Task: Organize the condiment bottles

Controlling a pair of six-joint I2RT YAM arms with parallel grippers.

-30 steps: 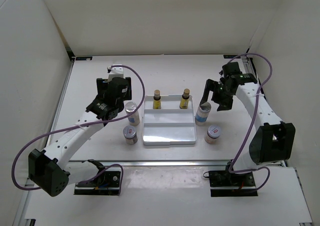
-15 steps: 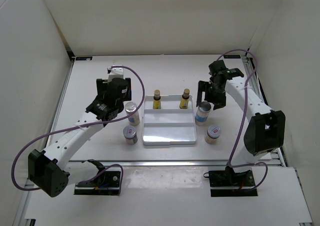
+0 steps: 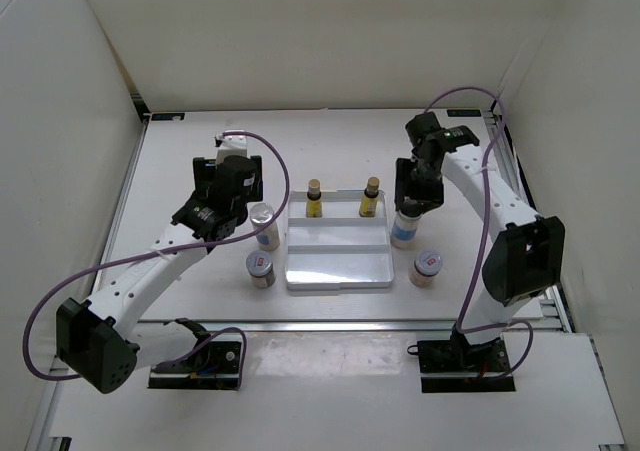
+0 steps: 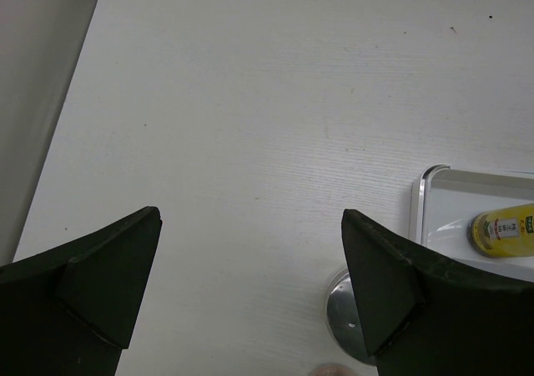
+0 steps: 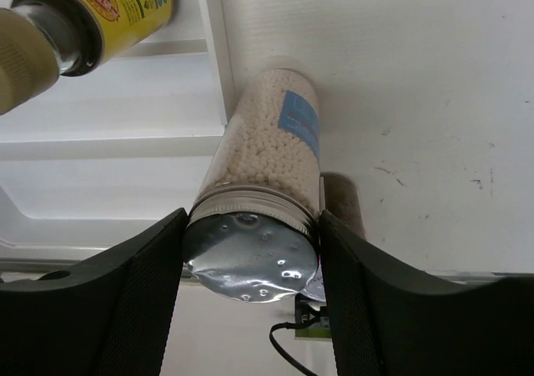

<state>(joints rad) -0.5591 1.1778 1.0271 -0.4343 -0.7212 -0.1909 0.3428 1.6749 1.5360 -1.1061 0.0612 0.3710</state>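
Note:
My right gripper point(image 5: 250, 263) is shut on the silver cap of a tall blue-labelled bottle point(image 5: 271, 142) full of white pellets, one finger against each side. That bottle point(image 3: 404, 229) stands upright just right of the white stepped tray point(image 3: 337, 268). Two slim yellow bottles point(image 3: 314, 200) point(image 3: 370, 198) stand on the tray's back step. A second blue-labelled bottle point(image 3: 265, 227) stands left of the tray, and a short jar point(image 3: 259, 268) point(image 3: 426, 267) sits on each side. My left gripper point(image 4: 250, 297) hangs wide open over bare table, with that bottle's silver cap point(image 4: 340, 313) by its right finger.
White walls close in the table on the left, back and right. A metal rail point(image 3: 120, 221) runs along the left edge. The tray's corner point(image 4: 421, 194) and a yellow bottle point(image 4: 501, 230) show at the right of the left wrist view.
My right arm turned a little over the right blue-labelled bottle, and its fingers closed in from wide open onto the cap. The left arm has stayed put.

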